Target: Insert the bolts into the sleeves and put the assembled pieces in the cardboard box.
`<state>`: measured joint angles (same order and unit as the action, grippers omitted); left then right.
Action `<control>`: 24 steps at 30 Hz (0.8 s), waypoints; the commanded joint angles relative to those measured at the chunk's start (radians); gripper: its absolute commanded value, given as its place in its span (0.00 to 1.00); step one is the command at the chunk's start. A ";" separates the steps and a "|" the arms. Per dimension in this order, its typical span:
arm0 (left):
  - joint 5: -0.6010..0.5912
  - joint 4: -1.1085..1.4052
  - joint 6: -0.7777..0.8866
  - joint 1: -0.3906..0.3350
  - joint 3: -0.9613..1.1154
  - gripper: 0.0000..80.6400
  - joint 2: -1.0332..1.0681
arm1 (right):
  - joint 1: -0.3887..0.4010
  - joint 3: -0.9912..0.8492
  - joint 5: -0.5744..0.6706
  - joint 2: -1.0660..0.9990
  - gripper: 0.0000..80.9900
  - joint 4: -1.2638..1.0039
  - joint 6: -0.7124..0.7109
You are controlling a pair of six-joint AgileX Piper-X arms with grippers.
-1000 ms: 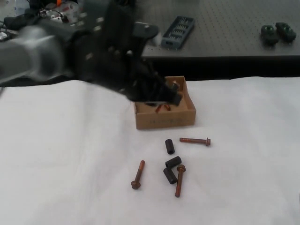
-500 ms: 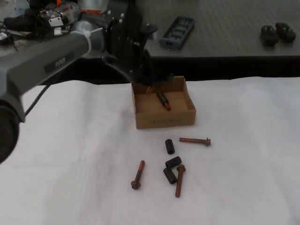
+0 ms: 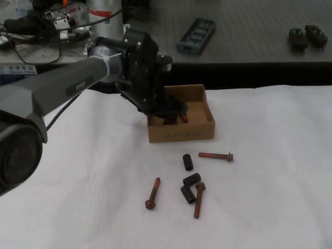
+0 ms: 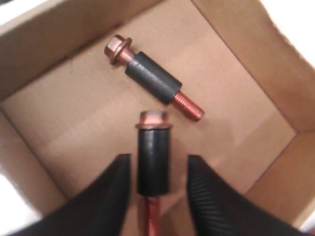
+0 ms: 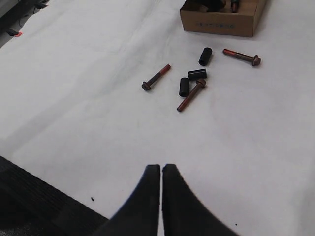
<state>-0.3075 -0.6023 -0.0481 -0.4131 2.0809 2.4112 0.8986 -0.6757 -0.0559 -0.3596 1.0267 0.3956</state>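
Bolt in sleeve (image 4: 153, 162) sits in the cardboard box (image 4: 74, 113) between the left gripper's (image 4: 156, 158) released fingers, which clear it on both sides. You see a second sleeved bolt (image 4: 152, 83) just beside it. Three loose bolts (image 3: 215, 155) and three loose sleeves (image 3: 188, 162) lie on the white cloth (image 3: 270, 181) near the box. Your right gripper (image 5: 161, 168) is clenched, empty.

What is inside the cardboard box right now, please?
One sleeved bolt lies on the cardboard box floor; a second sleeved bolt sits between the left hand's open fingers. The hand hides the floor beneath.
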 commanded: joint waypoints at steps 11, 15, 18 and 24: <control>0.003 -0.041 0.011 -0.021 0.012 0.56 -0.113 | -0.003 -0.006 -0.001 0.006 0.02 -0.002 -0.008; -0.007 -0.171 0.011 -0.029 0.012 0.45 -0.191 | -0.003 -0.006 -0.001 0.006 0.02 -0.002 -0.008; -0.077 -0.329 0.008 -0.029 0.012 0.24 -0.248 | -0.003 -0.006 -0.001 0.006 0.02 -0.002 -0.008; -0.123 -0.567 -0.168 -0.031 0.012 0.01 -0.359 | -0.003 -0.006 -0.001 0.006 0.02 0.001 -0.008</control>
<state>-0.4232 -1.1146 -0.1587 -0.4383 2.0832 2.0814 0.8986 -0.6757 -0.0559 -0.3596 1.0267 0.3956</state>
